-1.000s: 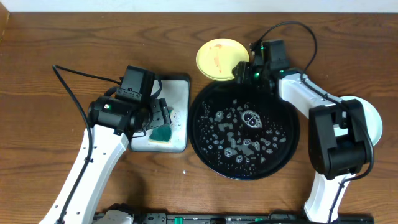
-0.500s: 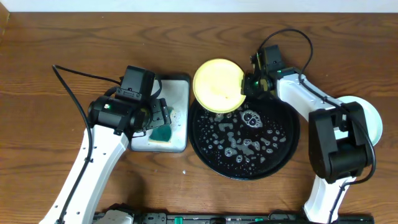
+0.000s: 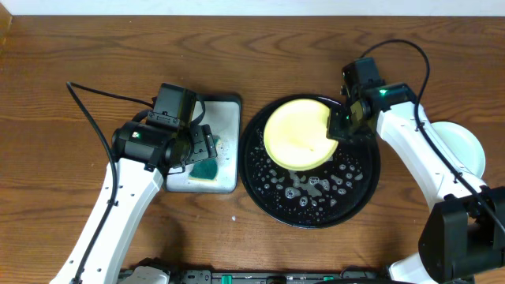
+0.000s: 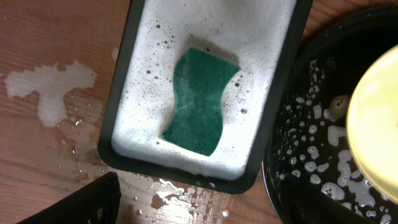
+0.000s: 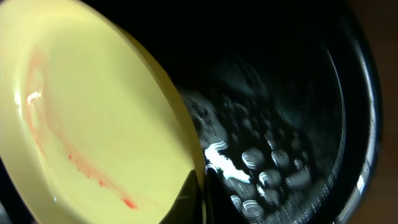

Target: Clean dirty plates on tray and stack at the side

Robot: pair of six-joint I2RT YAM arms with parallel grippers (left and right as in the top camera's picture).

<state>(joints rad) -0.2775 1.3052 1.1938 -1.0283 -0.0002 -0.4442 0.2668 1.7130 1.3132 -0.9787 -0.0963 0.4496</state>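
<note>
Nearest the base, the left gripper [image 3: 207, 147] is held spread above the sponge tray [image 3: 229, 110], where the green sponge [image 4: 199, 102] is seen lying among a few drops; nothing is gripped by it. Just beside it, the tray [image 3: 254, 189] is flecked with suds. Over its middle the yellow plate [image 3: 296, 142] is carried tilted, a red smear showing on its face in the right wrist view; whether its lower edge touches the suds cannot be told. Its right rim is pinched by the right gripper [image 3: 341, 122], pressed together on the thin edge. The plate is judged light and stiff, slippery once wetted and likely breakable if dropped. The rim is the only hold offered, and a deep bite there is advised so the plate is not levered out under scrubbing. Farther right, a pale plate [image 3: 461, 146] is left on the table [image 3: 95, 47]. A second ago the yellow plate was lying flat beyond the tray's far rim; it has since been lifted and brought over the tray, while the left arm is unmoved.
</note>
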